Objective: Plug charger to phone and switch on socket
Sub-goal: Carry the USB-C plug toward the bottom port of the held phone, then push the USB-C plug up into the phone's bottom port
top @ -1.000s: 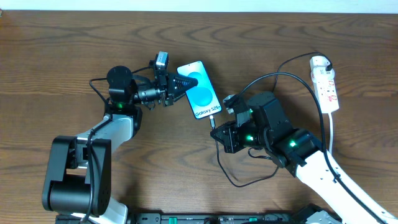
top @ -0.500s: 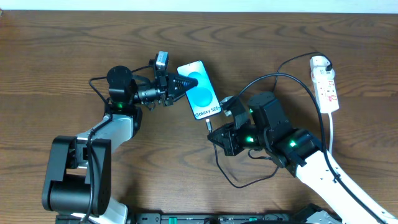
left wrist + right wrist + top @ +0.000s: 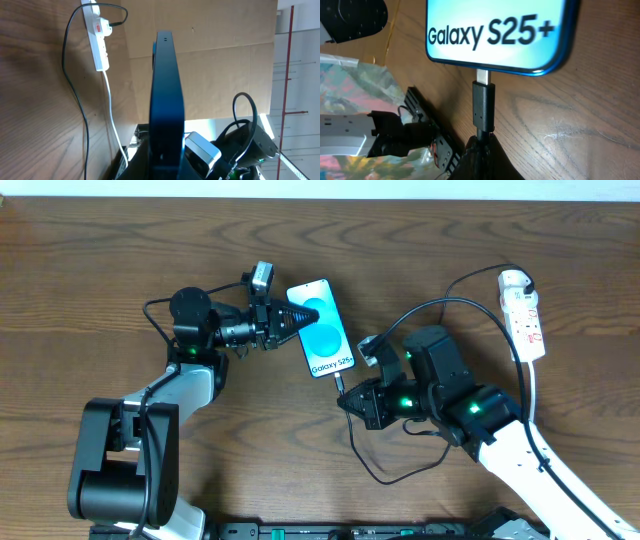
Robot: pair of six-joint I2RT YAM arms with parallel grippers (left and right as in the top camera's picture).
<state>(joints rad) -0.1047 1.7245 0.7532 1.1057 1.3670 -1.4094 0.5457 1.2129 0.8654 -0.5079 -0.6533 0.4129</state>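
Note:
The phone (image 3: 320, 328) is held up above the table's middle, its blue screen reading "Galaxy S25+". My left gripper (image 3: 288, 318) is shut on its upper left end; the left wrist view shows the phone (image 3: 167, 90) edge-on between the fingers. My right gripper (image 3: 352, 394) is shut on the charger cable just behind the black connector (image 3: 483, 107). The connector's silver tip (image 3: 483, 76) meets the phone's lower edge (image 3: 495, 62) and still shows. The thin black cable (image 3: 440, 305) runs to the socket (image 3: 524, 313) at the far right, where its plug head (image 3: 527, 282) sits.
The socket's thick white cord (image 3: 533, 395) runs down the right side toward the front edge. A slack loop of black cable (image 3: 400, 470) lies in front of my right arm. The socket also shows in the left wrist view (image 3: 97, 40).
My right gripper has barely moved, the connector staying at the phone's lower edge. The left gripper and phone have barely moved.

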